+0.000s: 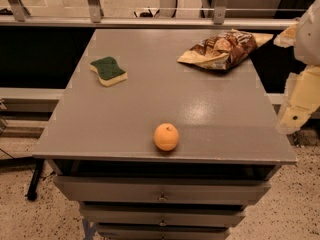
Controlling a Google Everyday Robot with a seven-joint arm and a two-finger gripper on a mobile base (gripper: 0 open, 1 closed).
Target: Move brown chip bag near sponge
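Observation:
The brown chip bag lies crinkled at the back right of the grey cabinet top, its dark printed front up and its pale ends showing. The sponge, green over pale yellow foam, lies at the back left, well apart from the bag. My gripper is at the right edge of the camera view, on the pale arm, just off the cabinet's right side and to the right of and nearer than the bag. It holds nothing that I can see.
A round orange fruit sits near the front edge at the middle. Drawers run below the top. A railing with metal posts runs behind the cabinet. Speckled floor lies on both sides.

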